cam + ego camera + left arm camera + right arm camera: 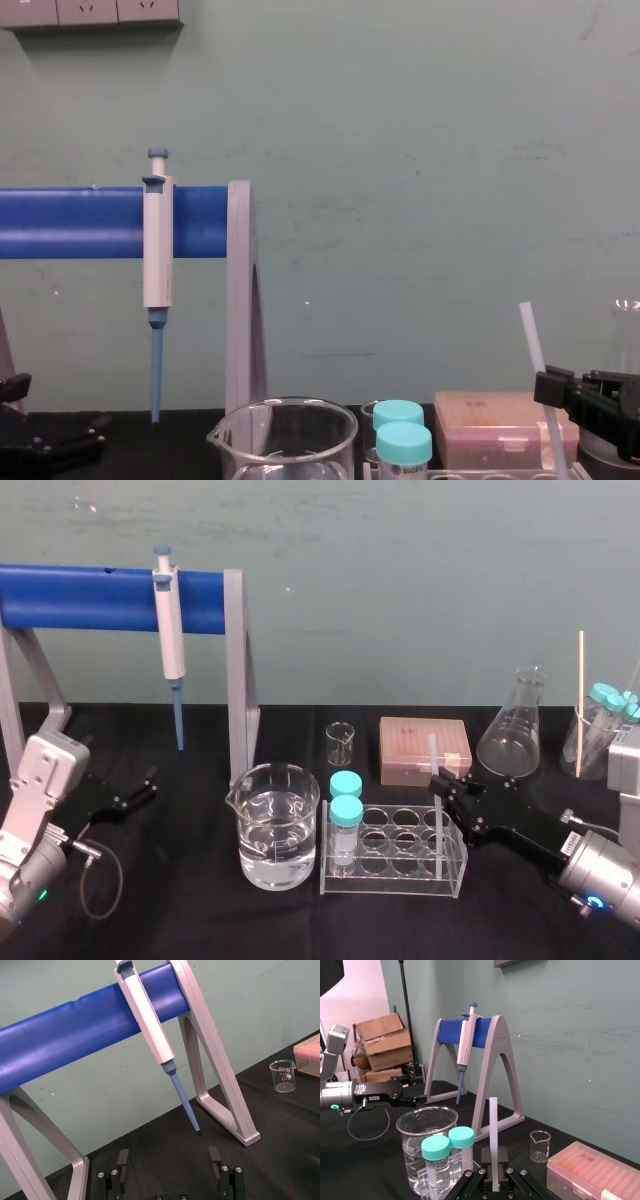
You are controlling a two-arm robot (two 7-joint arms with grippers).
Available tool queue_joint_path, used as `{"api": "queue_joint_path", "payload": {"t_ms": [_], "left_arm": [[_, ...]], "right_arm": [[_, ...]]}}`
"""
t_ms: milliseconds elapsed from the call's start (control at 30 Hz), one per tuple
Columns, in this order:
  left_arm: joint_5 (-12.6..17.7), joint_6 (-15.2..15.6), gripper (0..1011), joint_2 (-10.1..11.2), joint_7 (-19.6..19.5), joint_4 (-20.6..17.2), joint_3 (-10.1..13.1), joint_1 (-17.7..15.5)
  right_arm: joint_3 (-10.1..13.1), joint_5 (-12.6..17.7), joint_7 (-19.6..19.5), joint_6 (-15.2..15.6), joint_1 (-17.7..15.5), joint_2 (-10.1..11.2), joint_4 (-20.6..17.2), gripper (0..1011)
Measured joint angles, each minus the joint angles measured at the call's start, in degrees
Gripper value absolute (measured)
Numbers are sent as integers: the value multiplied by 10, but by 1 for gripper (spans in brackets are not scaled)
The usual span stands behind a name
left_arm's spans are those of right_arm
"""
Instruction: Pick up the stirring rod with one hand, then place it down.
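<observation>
The stirring rod point(433, 752) stands nearly upright, pinched above its middle by the jaws of the right gripper point(441, 778). In the right wrist view the rod point(493, 1130) rises straight out from between the two black fingers point(501, 1156), which press against it on either side. In the chest view the rod point(531, 345) leans slightly, with its top towards the left. Whether its lower end touches anything cannot be told.

The right gripper reaches in from the near right. It holds the rod just beside the far right corner of a clear tube rack point(448, 852) and in front of a pink tip box point(424, 748). Two teal-capped tubes point(346, 813) stand at the left end of the rack. A large beaker of water point(277, 825) sits just left of them, and a small empty beaker point(340, 743) stands farther back. A conical flask point(515, 725) stands to the right of the pink box.

On the far left, a white-and-blue pipette point(170, 630) hangs tip down from the blue bar of a grey stand point(237, 670). The left gripper point(148, 783) lies low over the black surface point(180, 910) at the near left, well apart from the rod. Its jaws are spread wide with nothing between them.
</observation>
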Motion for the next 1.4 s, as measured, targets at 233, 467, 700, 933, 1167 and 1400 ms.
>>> {"api": "queue_joint_path", "payload": {"t_ms": [233, 467, 700, 933, 1167, 1400], "left_arm": [[0, 0, 1000, 0, 0, 0, 0, 0], [0, 0, 1000, 0, 0, 0, 0, 0], [0, 0, 1000, 0, 0, 0, 0, 0], [0, 0, 1000, 0, 0, 0, 0, 0], [0, 0, 1000, 0, 0, 0, 0, 0], [0, 0, 1000, 0, 0, 0, 0, 0]], "right_arm": [[0, 0, 1, 0, 0, 0, 0, 228], [0, 1, 1, 0, 0, 0, 0, 451], [0, 2, 2, 0, 0, 0, 0, 695], [0, 2, 2, 0, 0, 0, 0, 880], [6, -2, -9, -3, -1, 0, -4, 1002], [52, -49, -158, 10, -25, -20, -42, 1002]]}}
